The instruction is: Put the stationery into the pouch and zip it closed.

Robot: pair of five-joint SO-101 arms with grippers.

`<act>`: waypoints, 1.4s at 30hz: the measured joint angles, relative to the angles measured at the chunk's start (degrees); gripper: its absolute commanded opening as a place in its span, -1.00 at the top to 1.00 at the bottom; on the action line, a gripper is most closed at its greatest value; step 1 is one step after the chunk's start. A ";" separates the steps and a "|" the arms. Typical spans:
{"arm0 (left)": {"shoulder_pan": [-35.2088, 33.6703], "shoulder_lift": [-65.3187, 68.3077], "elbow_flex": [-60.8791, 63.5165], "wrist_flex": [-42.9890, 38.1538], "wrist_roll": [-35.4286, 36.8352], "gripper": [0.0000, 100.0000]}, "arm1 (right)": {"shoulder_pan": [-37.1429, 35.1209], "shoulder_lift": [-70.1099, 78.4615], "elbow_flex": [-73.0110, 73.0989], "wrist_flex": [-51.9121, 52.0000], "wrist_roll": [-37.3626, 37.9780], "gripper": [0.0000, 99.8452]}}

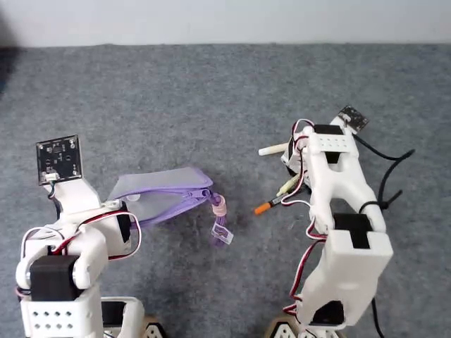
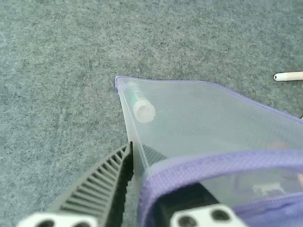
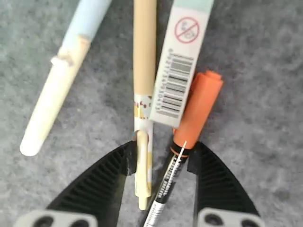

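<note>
From the high view, we see the left hand (image 1: 129,210) clamped on the near edge of the purple pouch (image 1: 165,191). The pouch lies on the grey tabletop (image 1: 211,98) with its zip pull (image 1: 220,205) toward the right arm (image 1: 345,197). An orange marker (image 1: 263,208) and a cream-tipped pen (image 1: 272,149) poke out from under that arm, well apart from the pouch. In the left wrist view, the pouch wall sits pinched between the jaws, its mouth looks parted, and a green-and-white stick (image 2: 141,108) lies inside, in the far corner. In the right wrist view, the right hand (image 3: 161,155) is narrowly spread, one finger against a beige pen (image 3: 144,56), the other against the orange marker, with a barcoded strip (image 3: 177,71) just beyond. We judge the step to be picking up stationery; next we would close firmly, lift, and carry the catch to the pouch mouth, with zipping to follow
</note>
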 measured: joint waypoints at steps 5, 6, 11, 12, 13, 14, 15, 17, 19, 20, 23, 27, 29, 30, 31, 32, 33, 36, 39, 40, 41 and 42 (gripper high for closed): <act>0.00 0.00 0.00 0.00 0.00 0.97 | 0.97 0.70 -1.67 0.88 -0.18 0.97; 0.00 0.00 0.00 0.00 0.00 0.97 | 0.97 0.70 -1.76 1.58 0.00 1.00; 0.00 0.00 0.00 0.00 0.00 0.97 | 0.97 -2.46 -0.70 6.24 0.00 0.99; 0.00 0.00 0.00 0.00 0.00 0.97 | 0.97 -3.43 -0.53 7.74 0.44 0.99; 0.00 0.00 0.00 0.00 0.00 0.97 | 0.97 -4.66 -0.53 9.05 1.23 0.99; 0.00 0.00 0.00 0.00 0.00 0.97 | 0.97 -6.33 -0.53 9.85 2.11 0.99; 0.00 0.00 0.00 0.00 0.00 0.97 | 0.97 -8.18 -0.53 11.08 2.99 0.99; 0.00 0.00 0.00 0.00 0.00 0.97 | 0.97 -12.04 -0.53 13.71 5.10 0.99; 0.00 0.00 0.00 0.00 0.00 0.97 | 0.88 -16.09 -0.53 16.35 7.47 0.99; 0.00 0.00 0.00 0.00 0.00 0.97 | 0.88 -18.11 -0.53 17.85 8.70 0.99; 0.00 0.00 0.00 0.00 0.00 0.97 | 0.26 -24.79 -0.53 22.24 12.22 0.99; 0.00 0.00 0.00 0.00 0.00 0.97 | -2.29 -33.76 -0.53 26.99 16.35 0.99; 0.00 0.00 0.00 0.00 0.00 0.97 | -4.04 -38.24 -0.53 29.36 17.76 0.99; 0.00 0.00 0.00 0.00 0.00 0.97 | -5.01 -40.53 -0.53 30.68 18.20 0.99; 0.00 0.00 0.00 0.00 0.00 0.97 | -6.07 -42.64 -0.53 31.82 18.55 0.99; 0.00 0.00 0.00 0.00 0.00 0.97 | -7.03 -44.84 -0.53 32.62 18.73 0.99; 0.00 0.00 0.00 0.00 0.00 0.97 | -8.00 -46.86 -0.53 33.41 18.81 0.99; 0.00 0.00 0.00 0.00 0.00 0.97 | -11.16 -53.01 -0.53 34.29 18.99 0.99; 0.00 0.00 0.00 0.00 0.00 0.97 | -16.18 -58.64 -0.53 34.29 18.99 0.99; 0.00 0.00 0.00 0.00 0.00 0.97 | -17.93 -60.40 -0.53 34.11 18.99 0.99; 0.00 0.00 0.00 0.00 0.00 0.97 | -19.52 -62.24 -0.53 33.49 18.99 0.99; 0.00 0.00 0.00 0.00 0.00 0.97 | -21.10 -63.91 -0.53 32.26 18.99 0.99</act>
